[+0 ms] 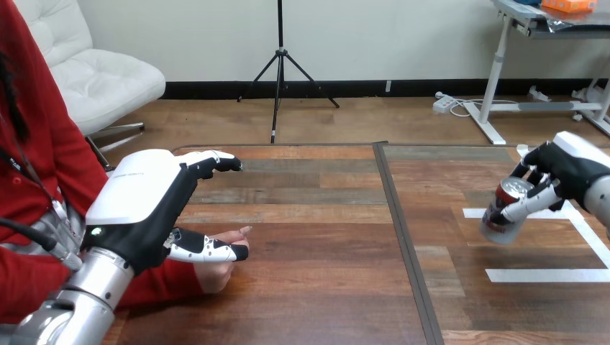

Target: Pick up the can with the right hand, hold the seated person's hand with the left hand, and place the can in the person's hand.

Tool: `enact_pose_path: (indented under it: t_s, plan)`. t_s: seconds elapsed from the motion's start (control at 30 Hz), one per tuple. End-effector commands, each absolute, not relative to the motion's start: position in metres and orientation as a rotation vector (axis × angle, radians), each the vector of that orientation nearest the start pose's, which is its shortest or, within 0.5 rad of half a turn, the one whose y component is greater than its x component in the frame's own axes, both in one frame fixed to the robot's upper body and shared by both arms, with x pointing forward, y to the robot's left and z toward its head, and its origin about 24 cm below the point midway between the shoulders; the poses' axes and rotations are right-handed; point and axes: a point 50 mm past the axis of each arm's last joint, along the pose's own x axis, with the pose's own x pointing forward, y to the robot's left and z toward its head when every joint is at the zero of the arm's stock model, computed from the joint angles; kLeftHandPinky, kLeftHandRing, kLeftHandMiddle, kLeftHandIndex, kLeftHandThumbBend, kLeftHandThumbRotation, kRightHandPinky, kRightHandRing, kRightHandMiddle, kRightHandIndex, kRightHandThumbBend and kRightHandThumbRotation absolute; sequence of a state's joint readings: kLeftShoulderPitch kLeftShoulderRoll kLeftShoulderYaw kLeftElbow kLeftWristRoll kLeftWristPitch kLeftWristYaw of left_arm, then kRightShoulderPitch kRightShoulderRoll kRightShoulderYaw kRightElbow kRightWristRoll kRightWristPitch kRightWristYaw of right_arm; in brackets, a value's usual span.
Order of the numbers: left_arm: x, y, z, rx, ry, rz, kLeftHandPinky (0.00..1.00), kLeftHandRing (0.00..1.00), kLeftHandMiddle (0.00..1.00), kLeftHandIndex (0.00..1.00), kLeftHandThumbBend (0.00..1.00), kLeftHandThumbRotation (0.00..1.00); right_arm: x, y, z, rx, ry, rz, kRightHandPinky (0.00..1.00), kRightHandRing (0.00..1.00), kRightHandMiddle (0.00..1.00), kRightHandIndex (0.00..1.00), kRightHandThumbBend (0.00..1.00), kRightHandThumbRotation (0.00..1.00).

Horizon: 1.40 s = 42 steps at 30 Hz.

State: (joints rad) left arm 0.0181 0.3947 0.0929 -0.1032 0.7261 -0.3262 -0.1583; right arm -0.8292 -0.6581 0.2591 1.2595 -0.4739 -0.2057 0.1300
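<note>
A silver and red can (501, 215) sits tilted in my right hand (568, 169) at the right side of the table, with fingers and thumb curled round its upper part. It hangs by the white tape marks (547, 274). My left hand (144, 208) is at the left, its fingers (212, 162) straight and pointing right. Its thumb (208, 250) lies across the person's hand (219, 272), which rests on the table with a red sleeve behind it. I cannot tell whether the thumb presses on that hand.
The wooden table (316, 287) has a dark seam (403, 237) running down its middle. The person sits at the left edge, close to my left arm (72, 309).
</note>
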Motion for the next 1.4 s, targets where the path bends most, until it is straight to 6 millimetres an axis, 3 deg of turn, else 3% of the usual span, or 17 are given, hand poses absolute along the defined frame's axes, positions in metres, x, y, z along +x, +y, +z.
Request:
enact_pose_path:
  t_s: [0.0,1.37]
  plan:
    - [0.255,0.201,0.105,1.207,-0.331,-0.188,0.6,0.74,0.78,0.75,1.0,0.19,0.379,-0.293,0.128,-1.12,0.218,0.033,0.37,0.41,0.45,0.48,0.79,0.0]
    - [0.27,0.209,0.084,1.277,-0.088,-0.285,0.71,0.77,0.8,0.79,1.0,0.23,0.379,-0.295,0.131,-1.125,0.209,0.03,0.36,0.4,0.45,0.48,0.79,0.0]
